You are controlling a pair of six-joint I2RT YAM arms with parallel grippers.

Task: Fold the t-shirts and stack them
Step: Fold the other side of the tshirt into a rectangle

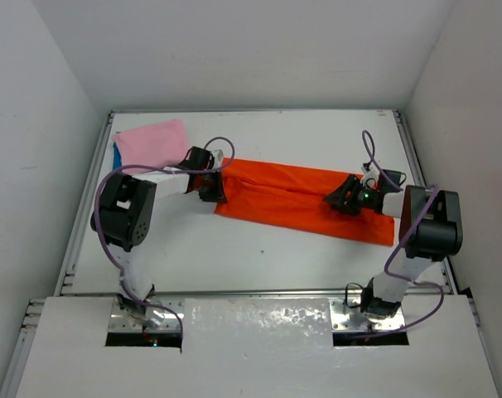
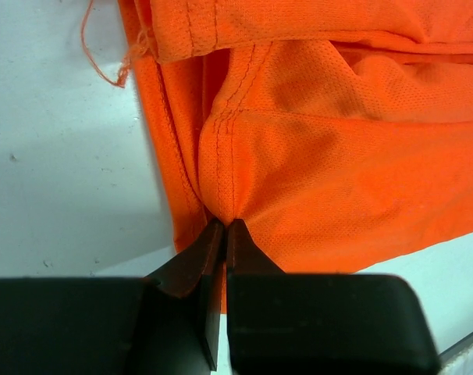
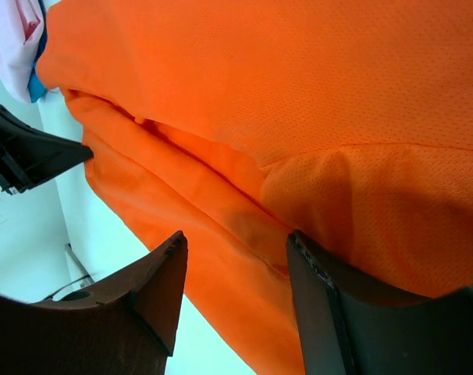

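Note:
The orange-red t-shirt [image 1: 292, 195] lies as a long folded strip across the middle of the table. My left gripper [image 1: 214, 189] is at its left end, shut on a pinch of the cloth; in the left wrist view the two fingertips [image 2: 225, 226] meet on the shirt's edge [image 2: 338, 180]. Over the strip's right part my right gripper [image 1: 338, 199] stands open, and its fingers [image 3: 232, 242] straddle a ridge of orange cloth [image 3: 260, 101] without closing on it. The pink t-shirt [image 1: 156, 143] lies folded at the back left, with the blue t-shirt [image 1: 118, 153] showing beneath it.
White walls close in the table at the left, back and right. A raised rim [image 1: 94, 178] runs along the table's left side. The left gripper [image 3: 26, 160] shows dark at the left of the right wrist view, beside the pink shirt [image 3: 14, 39].

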